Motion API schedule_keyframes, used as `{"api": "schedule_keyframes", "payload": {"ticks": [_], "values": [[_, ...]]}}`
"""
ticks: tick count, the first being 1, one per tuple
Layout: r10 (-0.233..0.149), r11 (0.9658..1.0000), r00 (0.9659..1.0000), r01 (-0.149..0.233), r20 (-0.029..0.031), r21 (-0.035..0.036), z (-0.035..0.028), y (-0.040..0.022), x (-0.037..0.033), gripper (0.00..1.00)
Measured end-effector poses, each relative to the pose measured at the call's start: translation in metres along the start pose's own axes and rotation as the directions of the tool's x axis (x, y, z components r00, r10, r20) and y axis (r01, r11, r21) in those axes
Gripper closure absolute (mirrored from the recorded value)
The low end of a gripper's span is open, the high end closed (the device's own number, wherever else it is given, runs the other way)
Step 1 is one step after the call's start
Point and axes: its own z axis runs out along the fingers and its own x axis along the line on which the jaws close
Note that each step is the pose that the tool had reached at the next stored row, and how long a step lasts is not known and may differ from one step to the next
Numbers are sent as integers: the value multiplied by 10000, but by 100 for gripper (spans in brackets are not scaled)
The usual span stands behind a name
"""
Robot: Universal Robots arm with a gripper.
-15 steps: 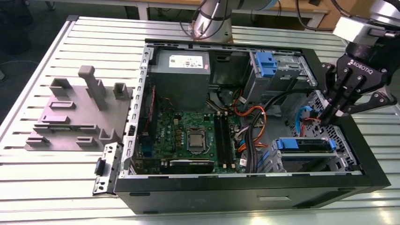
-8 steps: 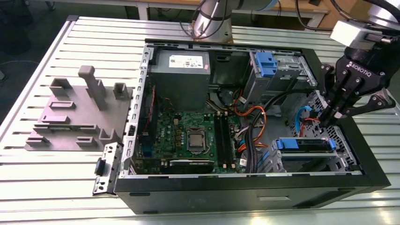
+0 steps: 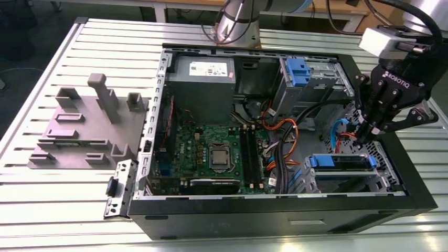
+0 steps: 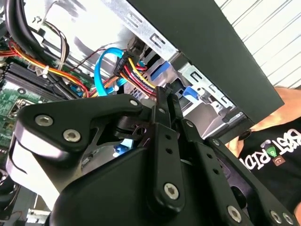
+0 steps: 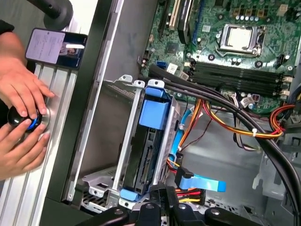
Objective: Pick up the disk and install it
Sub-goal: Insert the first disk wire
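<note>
Slatted metal table carries an open black computer case lying on its side, motherboard facing up. A grey moulded fixture sits on the table at the exterior view's left, apart from the case. The arm comes in from the exterior view's upper right, wrist bent so the claw points steeply down into the case's corner on the exterior view's right.

The disk, in its blue bracket, sits in the metal drive cage in that corner. In the first wrist view the disk is slotted between the cage rails.

Claw fingers are together, nothing seen between them. Tips hang just beside the disk's cable end, near the blue ribbon cable; contact cannot be told.

A person's hand rests on a black knob on the table outside the case.
</note>
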Motion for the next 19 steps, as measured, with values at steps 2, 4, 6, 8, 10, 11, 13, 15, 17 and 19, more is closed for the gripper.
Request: {"api": "schedule_keyframes", "payload": {"ticks": [2,4,6,8,10,11,13,15,17,19], "values": [[59,10000,10000,-59,-10,54,3,0,0,83],[168,9998,9999,-168,-10,63,4,-1,-1,83],[252,9997,9997,-252,-6,81,8,4,-3,83],[288,9996,9996,-288,-9,83,13,4,-4,83],[345,9994,9994,-345,-14,72,21,3,-6,83],[435,9990,9991,-435,-8,52,24,2,-7,83],[715,9974,9974,-715,12,-18,30,2,-8,83],[1019,9948,9948,-1019,36,-92,37,2,-11,83],[1166,9931,9932,-1165,44,-98,42,3,-13,83],[1189,9929,9929,-1189,35,-12,45,5,-10,83]]}}
